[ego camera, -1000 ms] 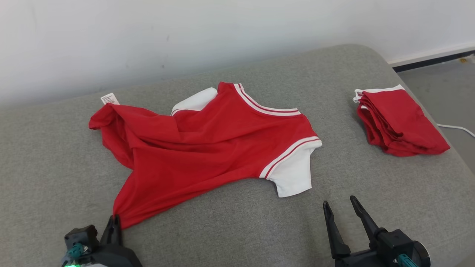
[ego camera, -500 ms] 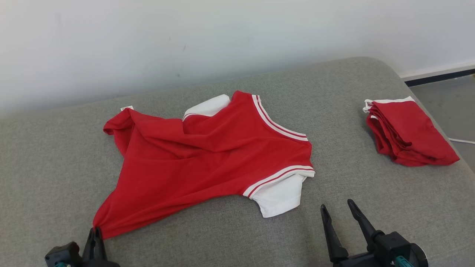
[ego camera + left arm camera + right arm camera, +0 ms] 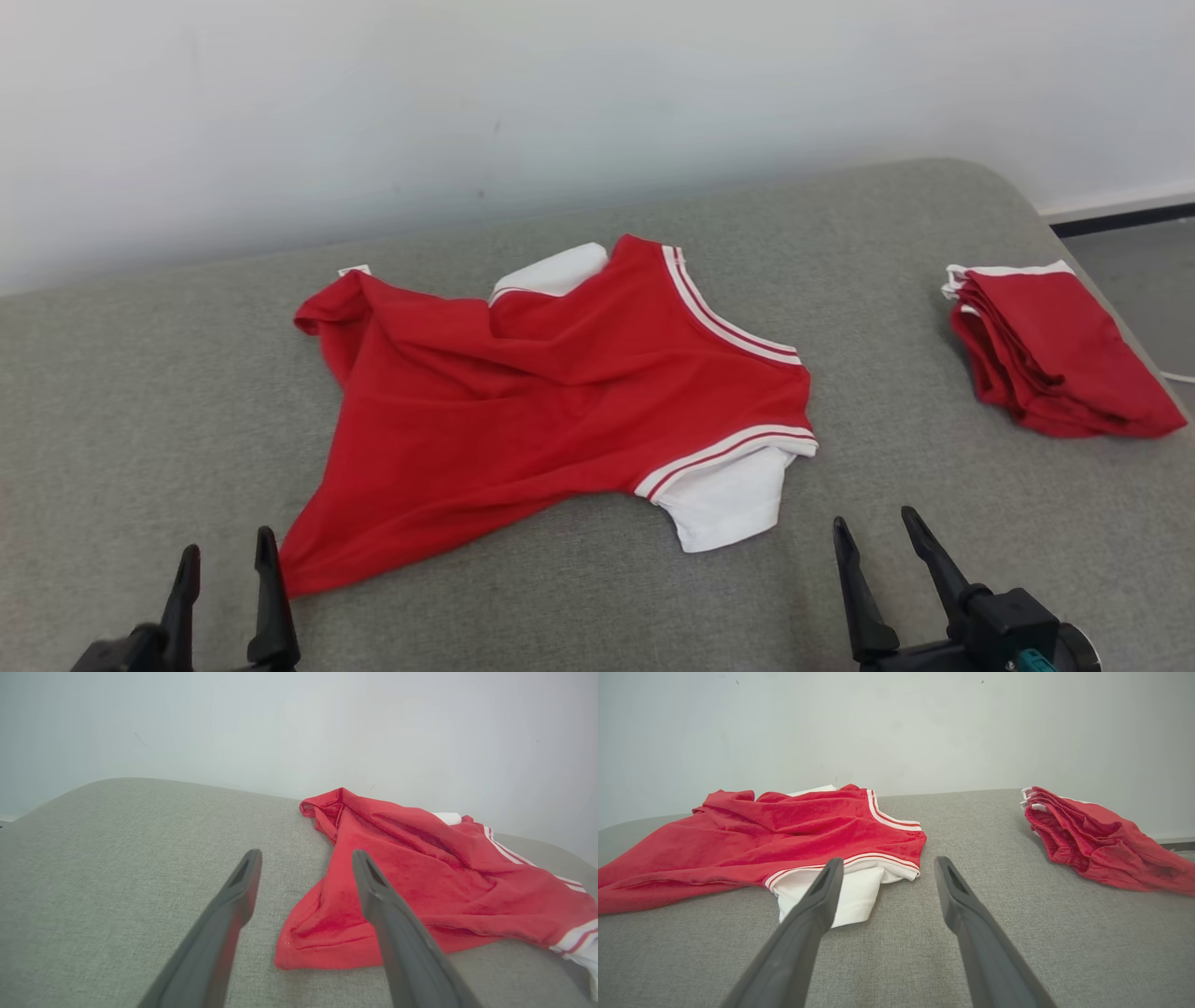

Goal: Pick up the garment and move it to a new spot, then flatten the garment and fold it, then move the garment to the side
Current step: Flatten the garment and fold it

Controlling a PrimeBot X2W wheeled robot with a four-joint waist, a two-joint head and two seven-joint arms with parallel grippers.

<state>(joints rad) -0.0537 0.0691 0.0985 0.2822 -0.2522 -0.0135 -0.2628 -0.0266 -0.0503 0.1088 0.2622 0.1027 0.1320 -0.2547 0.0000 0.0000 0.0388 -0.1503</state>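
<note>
Garment is lying rumpled, flattening and folding apparently remaining; left gripper and right gripper are standing spread, empty.

Plain white wall behind grey fabric surface; dark baseboard, grey floor far right.

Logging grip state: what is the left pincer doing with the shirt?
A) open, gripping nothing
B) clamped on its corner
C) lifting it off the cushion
A: the left pincer stands open, and the shirt lies loose on the cushion beside it.
</note>
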